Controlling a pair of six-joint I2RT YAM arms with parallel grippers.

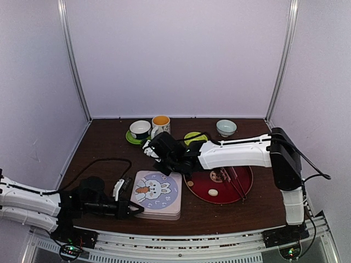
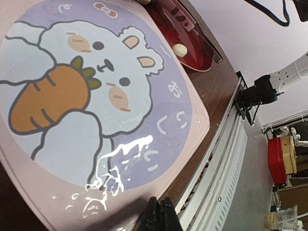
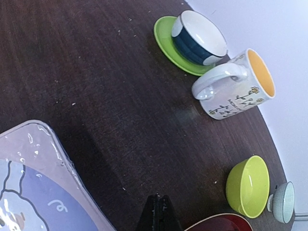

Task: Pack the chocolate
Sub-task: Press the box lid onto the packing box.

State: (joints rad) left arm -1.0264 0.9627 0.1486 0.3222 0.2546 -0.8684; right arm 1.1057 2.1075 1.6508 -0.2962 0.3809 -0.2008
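Note:
The chocolate lies on a red plate (image 1: 241, 175): a cream piece (image 1: 213, 192), a brown piece (image 1: 216, 176) and a tan piece (image 1: 190, 183) at the plate's left rim. The cream piece (image 2: 180, 48) also shows in the left wrist view. A closed pink tin with a bunny lid (image 1: 158, 192) sits left of the plate. My left gripper (image 1: 137, 209) is shut and empty at the tin's near-left edge (image 2: 160, 201). My right gripper (image 1: 147, 148) is shut and empty over bare table behind the tin (image 3: 159, 198).
Pink tongs (image 1: 236, 182) lie across the plate. At the back stand a blue-white cup on a green saucer (image 1: 140, 130), a yellow-lined mug (image 1: 160, 125), a lime bowl (image 1: 194, 137) and a small pale bowl (image 1: 226, 127). The table's metal front rail (image 2: 226, 159) is close to the tin.

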